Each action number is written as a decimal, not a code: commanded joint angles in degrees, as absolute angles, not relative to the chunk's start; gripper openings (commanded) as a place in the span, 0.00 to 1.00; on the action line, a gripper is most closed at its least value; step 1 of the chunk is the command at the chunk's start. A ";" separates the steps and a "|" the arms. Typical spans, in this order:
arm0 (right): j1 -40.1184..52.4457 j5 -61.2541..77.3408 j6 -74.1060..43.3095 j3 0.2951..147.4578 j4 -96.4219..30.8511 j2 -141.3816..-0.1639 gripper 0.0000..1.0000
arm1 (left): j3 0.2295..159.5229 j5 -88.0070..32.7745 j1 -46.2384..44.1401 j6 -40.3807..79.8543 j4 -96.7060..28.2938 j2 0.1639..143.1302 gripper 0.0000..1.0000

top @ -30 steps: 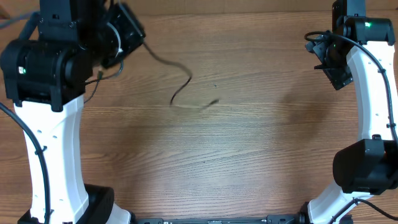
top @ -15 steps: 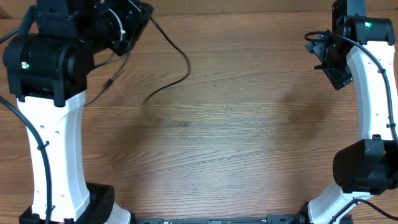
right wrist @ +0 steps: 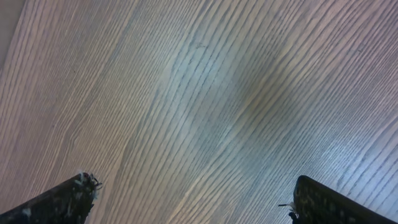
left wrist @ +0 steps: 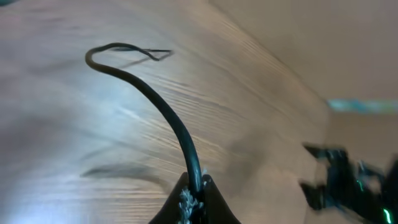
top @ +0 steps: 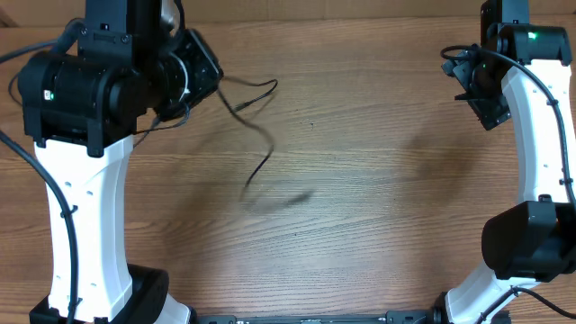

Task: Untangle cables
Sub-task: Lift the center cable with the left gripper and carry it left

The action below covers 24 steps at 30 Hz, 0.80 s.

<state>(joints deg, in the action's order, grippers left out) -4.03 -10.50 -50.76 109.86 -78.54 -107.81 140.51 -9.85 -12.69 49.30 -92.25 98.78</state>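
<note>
**Left jaws clenched on a cable, right jaws released**

The left gripper (left wrist: 194, 194) has its 2 fingers pressed together on a thin black cable (left wrist: 163, 112), which comes out from between their tips. In the left wrist view the cable climbs from the jaws toward 11 o'clock, bends into a small hook at its far end, and points a thin tip toward 3 o'clock. Its shadow lies apart from it on the wood, so this stretch is off the surface.

From overhead, the gripper sits at about 10 o'clock on the table (top: 360, 225). 2 dark strands leave it. 1 reaches toward 3 o'clock and doubles back on itself. The other curves toward 5 o'clock and ends near the middle of the table, with a blurred shadow just beside its lower end. Whether these are 1 cable or 2 I cannot tell. The left arm (top: 85, 207) rises from the 7 o'clock corner.

The right gripper (right wrist: 193, 182) is spread wide with nothing between its fingers, only bare wood grain below. Overhead, it is at about 2 o'clock, well apart from the cable. The right arm (top: 540, 180) runs down the 3 o'clock edge.
</note>
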 commanded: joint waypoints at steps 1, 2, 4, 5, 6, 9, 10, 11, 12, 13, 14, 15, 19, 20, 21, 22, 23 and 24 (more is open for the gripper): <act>-3.99 -11.11 -50.52 110.21 -78.35 -107.42 1.00 | 140.66 -1.43 -12.75 58.35 -92.82 99.09 0.04; -3.99 -11.11 -50.52 110.21 -78.35 -107.42 1.00 | 140.68 -1.06 -12.75 58.50 -92.79 99.11 0.04; -3.99 -11.11 -50.52 110.21 -78.35 -107.42 1.00 | 140.68 0.08 -12.53 60.51 -93.36 99.09 0.04; -3.99 -11.11 -50.52 110.21 -78.35 -107.42 1.00 | 140.66 1.72 -11.90 63.26 -94.59 99.11 0.04; -3.99 -11.11 -50.52 110.21 -78.32 -107.42 1.00 | 140.66 5.04 -10.57 66.54 -96.55 99.11 0.04; -3.99 -11.11 -50.50 110.21 -78.35 -107.42 1.00 | 139.81 7.92 -8.01 66.41 -96.79 99.11 0.04; -3.99 -11.11 -50.52 110.21 -78.35 -107.42 1.00 | 139.17 8.21 -6.96 66.43 -96.79 99.11 0.04; -3.99 -11.11 -50.52 110.21 -78.32 -107.42 1.00 | 138.43 8.27 -5.82 66.43 -96.79 99.11 0.04; -3.99 -11.11 -50.50 110.21 -78.35 -107.42 1.00 | 137.58 8.16 -4.64 66.43 -96.79 99.11 0.04; -3.99 -11.11 -50.52 110.21 -78.35 -107.42 1.00 | 136.46 8.14 -3.29 66.46 -96.79 99.11 0.04; -3.99 -11.11 -50.52 110.21 -78.35 -107.42 1.00 | 135.44 8.27 -2.04 66.48 -96.79 99.11 0.04; -3.99 -11.11 -50.52 110.21 -78.32 -107.42 1.00 | 134.41 8.49 -0.75 66.48 -96.79 99.11 0.04; -3.99 -11.11 -50.52 110.21 -78.35 -107.42 1.00 | 128.95 11.81 5.61 68.27 -96.79 99.11 0.04; -3.99 -11.11 -50.52 110.21 -78.35 -107.42 1.00 | 127.31 12.78 7.42 69.08 -96.79 99.11 0.04; -3.99 -11.11 -50.52 110.21 -78.35 -107.42 1.00 | 125.47 14.02 9.37 70.26 -96.79 99.11 0.04; -3.99 -11.11 -50.52 110.21 -78.35 -107.42 1.00 | 123.68 15.49 11.38 71.42 -96.79 99.11 0.04; -3.99 -11.11 -50.52 110.21 -78.35 -107.42 1.00 | 122.34 16.71 12.95 72.44 -96.77 99.11 0.04; -3.99 -11.11 -50.52 110.21 -78.32 -107.42 1.00 | 120.70 18.09 14.83 73.60 -96.64 99.11 0.04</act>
<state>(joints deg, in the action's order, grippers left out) -4.03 -10.52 -50.74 109.86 -78.54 -107.81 124.70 11.22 9.93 68.58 -96.49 98.91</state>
